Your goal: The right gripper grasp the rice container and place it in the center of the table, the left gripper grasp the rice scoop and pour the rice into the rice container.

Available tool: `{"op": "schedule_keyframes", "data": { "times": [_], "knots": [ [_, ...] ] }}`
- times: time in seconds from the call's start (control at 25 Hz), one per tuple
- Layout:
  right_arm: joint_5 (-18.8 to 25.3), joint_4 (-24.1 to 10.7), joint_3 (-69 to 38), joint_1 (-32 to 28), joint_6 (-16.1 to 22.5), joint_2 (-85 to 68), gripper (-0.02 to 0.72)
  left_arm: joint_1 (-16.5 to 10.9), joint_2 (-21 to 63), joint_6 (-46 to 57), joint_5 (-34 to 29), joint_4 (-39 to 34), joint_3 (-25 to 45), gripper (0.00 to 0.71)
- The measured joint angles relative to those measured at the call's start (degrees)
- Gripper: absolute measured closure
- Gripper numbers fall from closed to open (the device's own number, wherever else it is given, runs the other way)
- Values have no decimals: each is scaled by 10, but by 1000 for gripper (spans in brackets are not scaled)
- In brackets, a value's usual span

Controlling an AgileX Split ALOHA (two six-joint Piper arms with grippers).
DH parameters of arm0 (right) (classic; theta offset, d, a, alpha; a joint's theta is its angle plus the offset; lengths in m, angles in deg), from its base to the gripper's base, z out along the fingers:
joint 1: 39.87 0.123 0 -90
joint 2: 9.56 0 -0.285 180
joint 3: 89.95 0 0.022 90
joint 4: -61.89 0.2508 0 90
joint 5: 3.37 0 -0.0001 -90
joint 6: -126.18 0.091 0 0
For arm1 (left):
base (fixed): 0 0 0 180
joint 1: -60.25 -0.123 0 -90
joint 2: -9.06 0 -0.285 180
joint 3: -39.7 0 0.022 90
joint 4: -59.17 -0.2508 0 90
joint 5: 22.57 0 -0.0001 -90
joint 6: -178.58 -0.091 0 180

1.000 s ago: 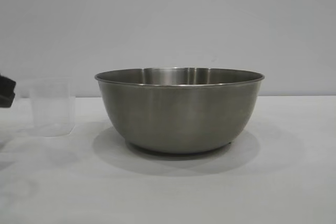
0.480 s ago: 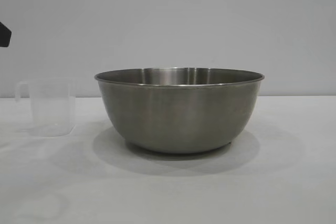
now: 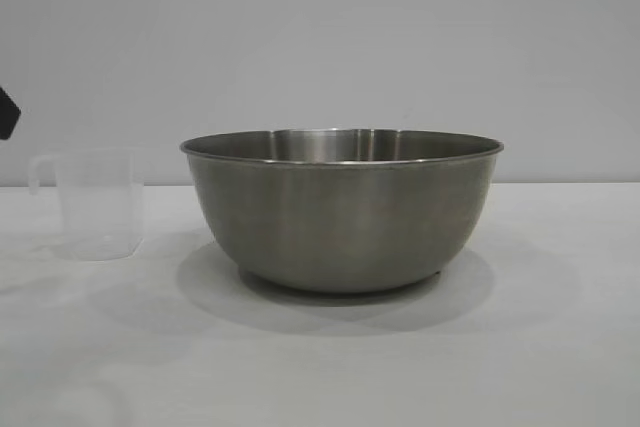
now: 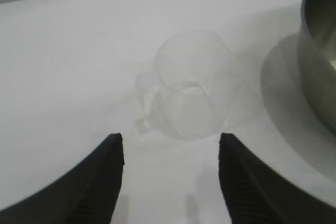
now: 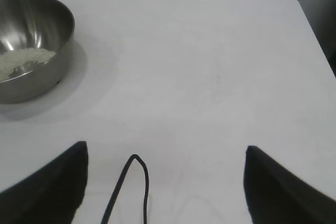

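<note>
The rice container [image 3: 342, 209], a large steel bowl, stands in the middle of the table [image 3: 560, 347]. The right wrist view shows the rice [image 5: 23, 59] heaped inside the rice container [image 5: 50, 27]. To its left the rice scoop [image 3: 98, 205], a clear cup, stands upright on the table and looks empty. My left gripper [image 4: 170, 137] hovers open just short of the rice scoop [image 4: 191, 90], touching nothing; only a black corner of it [image 3: 6, 112] shows at the exterior view's left edge. My right gripper [image 5: 165, 147] is open over bare table, well away from the bowl.
A thin black cable loop [image 5: 137, 169] hangs between the right gripper's fingers. The table's far corner and edge [image 5: 310, 19] show in the right wrist view. A pale wall [image 3: 320, 37] stands behind the table.
The left gripper's black tip was level with the scoop's handle, rose away from it, then dropped a little. The handle now shows. Bowl and scoop have not moved.
</note>
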Motion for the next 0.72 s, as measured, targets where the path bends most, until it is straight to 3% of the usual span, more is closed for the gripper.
{"op": "schedule_keyframes", "data": {
  "times": [0.44,0.72],
  "knots": [
    [0,0,0,0,0,0,182,0,199,0,-413,-16,-136,361],
    [0,0,0,0,0,0,182,0,352,0,-585,-16,-185,361]
  ]
}}
